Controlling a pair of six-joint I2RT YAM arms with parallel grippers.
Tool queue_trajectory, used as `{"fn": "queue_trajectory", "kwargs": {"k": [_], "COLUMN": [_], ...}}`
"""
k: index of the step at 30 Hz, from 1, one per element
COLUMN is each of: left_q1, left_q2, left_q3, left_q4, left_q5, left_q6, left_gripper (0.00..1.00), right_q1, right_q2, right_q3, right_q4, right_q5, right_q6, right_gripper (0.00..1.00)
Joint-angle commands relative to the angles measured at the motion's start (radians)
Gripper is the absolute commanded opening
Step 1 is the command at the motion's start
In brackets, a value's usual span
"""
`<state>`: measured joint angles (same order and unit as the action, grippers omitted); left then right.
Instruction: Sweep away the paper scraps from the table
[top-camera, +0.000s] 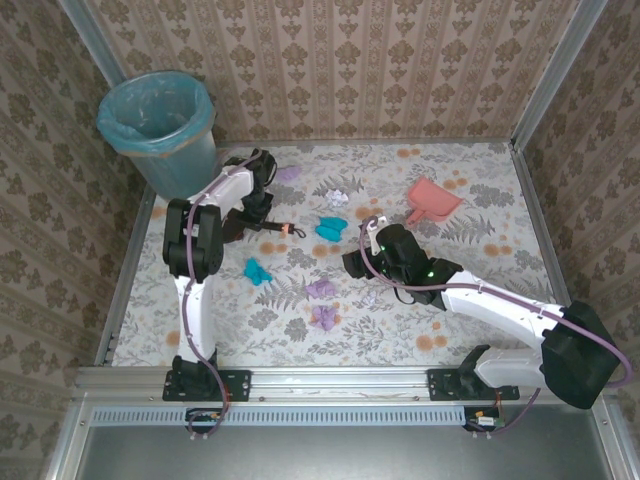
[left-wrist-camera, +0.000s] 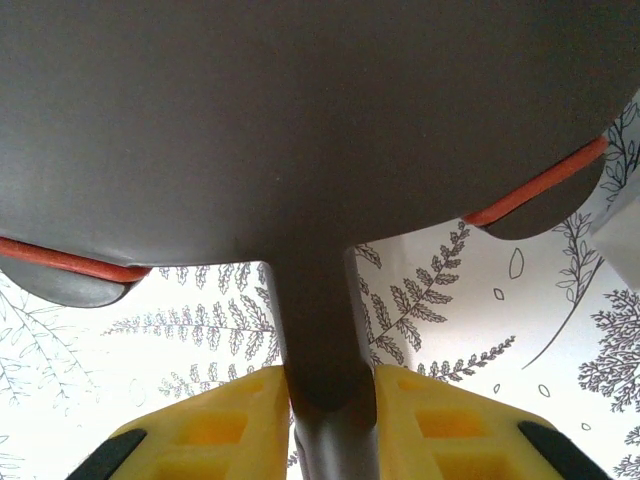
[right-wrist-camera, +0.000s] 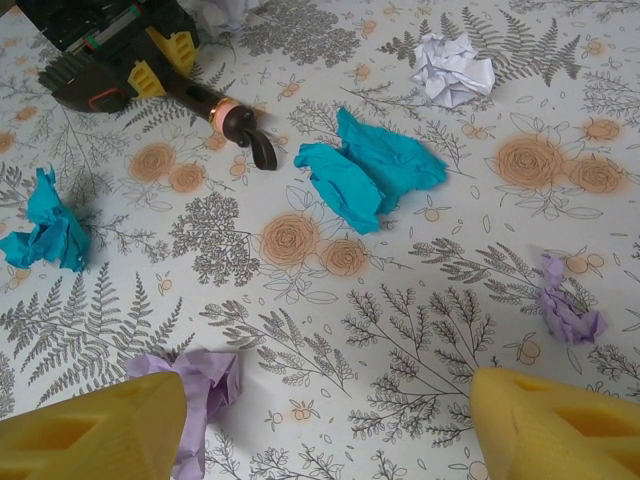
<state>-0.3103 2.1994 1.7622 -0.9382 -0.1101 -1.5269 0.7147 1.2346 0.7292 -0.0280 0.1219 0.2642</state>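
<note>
The left gripper (left-wrist-camera: 330, 410) gripped the brush (right-wrist-camera: 200, 98), its handle pointing at the teal scrap (right-wrist-camera: 365, 170) just beyond; the right gripper (right-wrist-camera: 330, 420) stood open beside a lilac scrap (right-wrist-camera: 205, 385).

Table (top-camera: 480, 250) cloth: smooth, matt, printed. Scraps (right-wrist-camera: 370, 165): crumpled paper, creased and dull. Brush (left-wrist-camera: 300, 130): dark plastic, smooth, matt, with an orange trim line. Right fingers (right-wrist-camera: 560, 430): moulded yellow plastic, matt. Dustpan (top-camera: 432, 200): smooth pink plastic. Bin (top-camera: 160, 125): lined with thin, slightly glossy teal film. Front rail (top-camera: 340, 380): bare metal, dull sheen.
</note>
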Motion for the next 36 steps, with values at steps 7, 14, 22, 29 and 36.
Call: {"fn": "queue_trajectory", "kwargs": {"k": [7, 14, 22, 29, 36], "left_q1": [0.026, 0.022, 0.029, 0.034, 0.039], "left_q2": [0.022, 0.019, 0.01, -0.01, -0.073], "left_q3": [-0.031, -0.035, -0.047, -0.046, -0.06], "left_q4": [-0.001, 0.029, 0.009, -0.025, -0.037], "left_q5": [0.056, 0.049, 0.046, 0.086, 0.208], "left_q6": [0.015, 0.036, 0.03, 0.043, 0.094], "left_gripper": [0.39, 0.46, 0.18, 0.01, 0.0], "right_q1": [0.005, 0.004, 0.005, 0.004, 0.006], "right_q2": [-0.029, -0.038, -0.046, -0.05, -0.059], "right_q3": [-0.017, -0.022, -0.025, -0.034, -0.094], "right_q4": [0.02, 0.027, 0.025, 0.039, 0.161], "right_q5": [-0.013, -0.012, -0.005, -0.005, -0.057], "right_q6": [0.003, 0.002, 0.001, -0.003, -0.029], "right_gripper": [0.76, 0.77, 0.77, 0.77, 0.76]}}
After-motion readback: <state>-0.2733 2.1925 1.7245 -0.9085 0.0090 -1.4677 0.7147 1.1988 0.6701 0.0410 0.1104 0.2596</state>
